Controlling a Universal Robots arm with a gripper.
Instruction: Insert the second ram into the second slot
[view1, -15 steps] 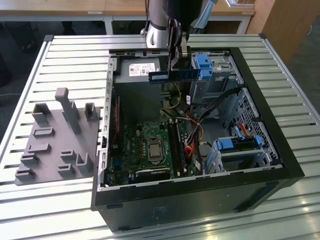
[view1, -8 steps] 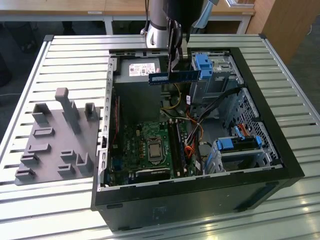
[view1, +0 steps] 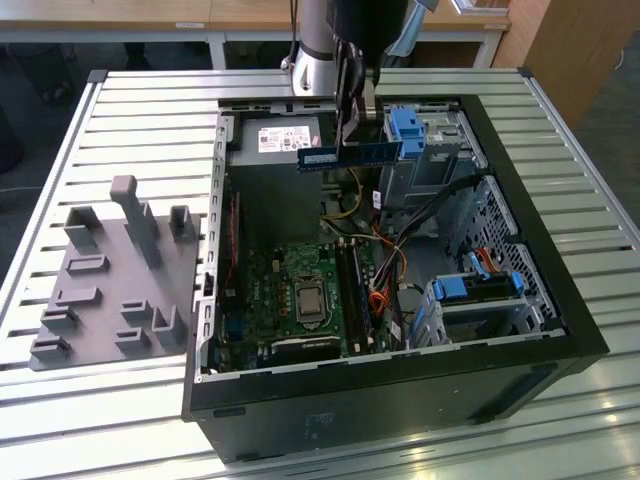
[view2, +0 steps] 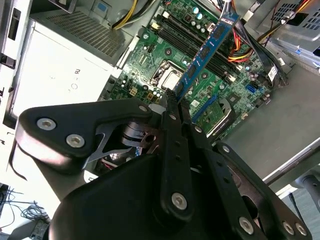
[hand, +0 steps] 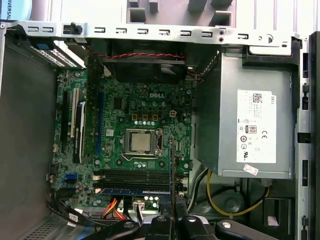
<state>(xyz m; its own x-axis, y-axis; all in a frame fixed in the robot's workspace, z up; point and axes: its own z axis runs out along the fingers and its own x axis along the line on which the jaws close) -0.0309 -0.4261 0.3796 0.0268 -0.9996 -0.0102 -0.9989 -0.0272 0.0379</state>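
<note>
My gripper (view1: 352, 135) is shut on the second ram (view1: 350, 155), a thin blue stick with a white label. In the exterior view the stick hangs level, high above the open computer case, over its far part near the power supply. The memory slots (view1: 355, 295) lie lower on the green motherboard (view1: 290, 300), toward the case's near side, and the stick lies crosswise to them. The second wrist view looks along the dark fingers (view2: 172, 125) and the stick (view2: 205, 55) down onto the board. In the first wrist view the stick (hand: 172, 175) is edge-on above the slots (hand: 135, 176), one of which holds a blue stick (hand: 135, 191).
The power supply (view1: 285, 140) sits at the case's far side. Drive bays with blue latches (view1: 405, 130) (view1: 470, 290) fill the exterior view's right. Orange, yellow and black cables (view1: 385, 265) run beside the slots. A grey fixture (view1: 115, 275) lies on the slatted table at the exterior view's left.
</note>
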